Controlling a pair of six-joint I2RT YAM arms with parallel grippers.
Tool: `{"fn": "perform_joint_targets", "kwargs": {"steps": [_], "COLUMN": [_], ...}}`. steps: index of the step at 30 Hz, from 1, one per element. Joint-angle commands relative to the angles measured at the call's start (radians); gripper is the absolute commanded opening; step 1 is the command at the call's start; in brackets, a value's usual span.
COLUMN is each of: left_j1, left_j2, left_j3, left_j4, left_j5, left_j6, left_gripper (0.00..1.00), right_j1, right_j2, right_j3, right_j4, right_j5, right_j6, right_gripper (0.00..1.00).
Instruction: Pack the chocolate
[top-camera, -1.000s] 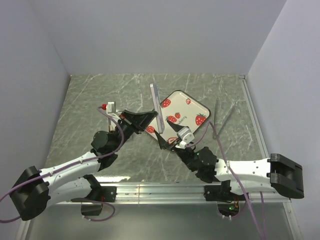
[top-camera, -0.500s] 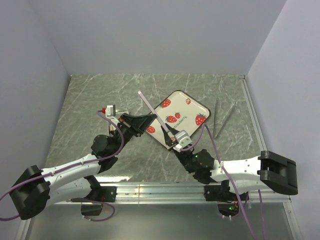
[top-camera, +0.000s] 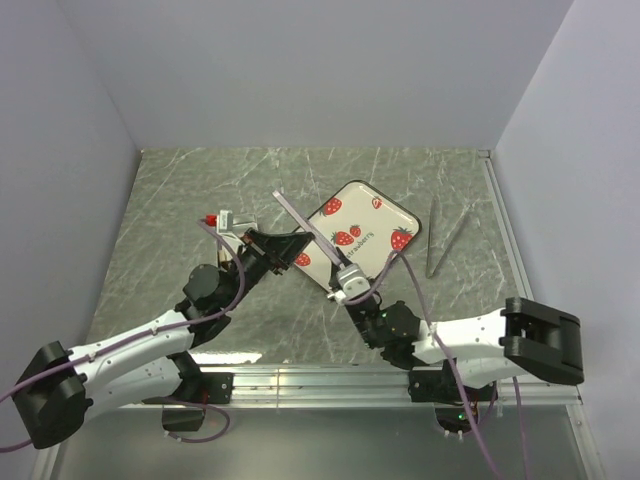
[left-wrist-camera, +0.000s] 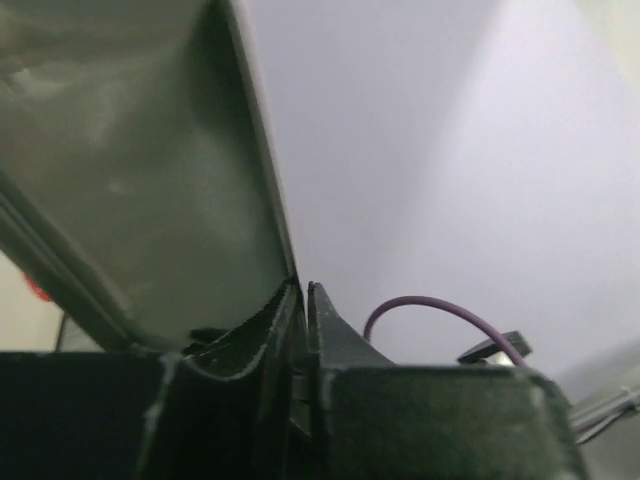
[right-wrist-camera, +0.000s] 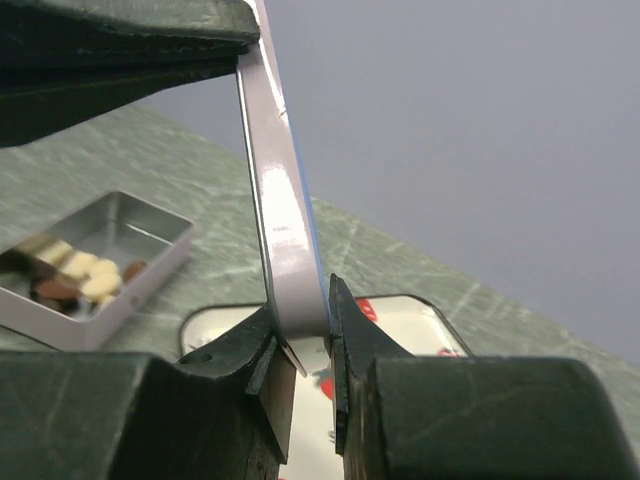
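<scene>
My right fingers (right-wrist-camera: 338, 318) are pinched down hard on the lower edge of a flat panel (right-wrist-camera: 285, 220), with no gap left beside the sheet. My left fingers (left-wrist-camera: 325, 320) are just starting to loosen on its other end; in the right wrist view they show as the dark block at the top. I hold it at both ends because a sheet this thin would swing or slip from a single pinch. With two grips I can steer its tilt.

The panel stands on edge and leans, lifted off the bench (top-camera: 180, 200) over its middle, a little nearer the near edge than the far one. I take it for the tin's lid (I can't confirm that from these views).

The chocolate (right-wrist-camera: 75, 275), dark and cream pieces together, already lies in one end of the open tin (right-wrist-camera: 150, 285). The tin rests on the bench to the left of the panel. From above I can't find it, and I suspect my left arm covers it.

Behind the panel the strawberry tray (top-camera: 390, 218) lies flat around mid-bench. The tweezers (top-camera: 440, 235) sit toward the right edge, well apart.

Packing looks nearly done to me. The next move calls for levelling the panel over the tin without tipping the tin.
</scene>
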Motion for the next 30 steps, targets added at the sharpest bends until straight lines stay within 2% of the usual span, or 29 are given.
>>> {"fn": "perform_joint_targets", "kwargs": {"steps": [1, 3, 4, 6, 12, 20, 26, 30], "left_j1": [-0.017, -0.021, -0.023, -0.026, -0.035, -0.033, -0.033, -0.035], "left_j2": [-0.037, -0.040, -0.039, -0.035, -0.017, 0.006, 0.072, 0.089], "left_j3": [0.069, 0.081, 0.108, 0.127, 0.198, 0.237, 0.273, 0.265], "left_j4": [-0.107, -0.156, -0.229, -0.280, -0.461, -0.541, -0.576, -0.573], "left_j5": [-0.006, -0.023, -0.046, -0.058, -0.132, -0.203, -0.224, -0.224], "left_j6": [0.073, 0.105, 0.132, 0.152, 0.238, 0.298, 0.311, 0.312], "left_gripper": [0.16, 0.28, 0.30, 0.34, 0.46, 0.69, 0.72, 0.68], "right_j1": [0.017, 0.034, 0.037, 0.045, 0.057, 0.077, 0.095, 0.100], "right_j2": [0.092, 0.146, 0.207, 0.252, 0.309, 0.255, 0.252, 0.244], "right_j3": [0.050, 0.079, 0.093, 0.141, 0.189, 0.139, 0.145, 0.140], "right_j4": [0.261, 0.356, 0.454, 0.456, 0.458, 0.458, 0.459, 0.458], "right_j5": [0.109, 0.145, 0.180, 0.214, 0.248, 0.215, 0.222, 0.224], "right_j6": [-0.156, -0.278, -0.321, -0.392, -0.422, -0.397, -0.411, -0.408], "right_gripper": [0.00, 0.00, 0.00, 0.00, 0.00, 0.00, 0.00, 0.00]}}
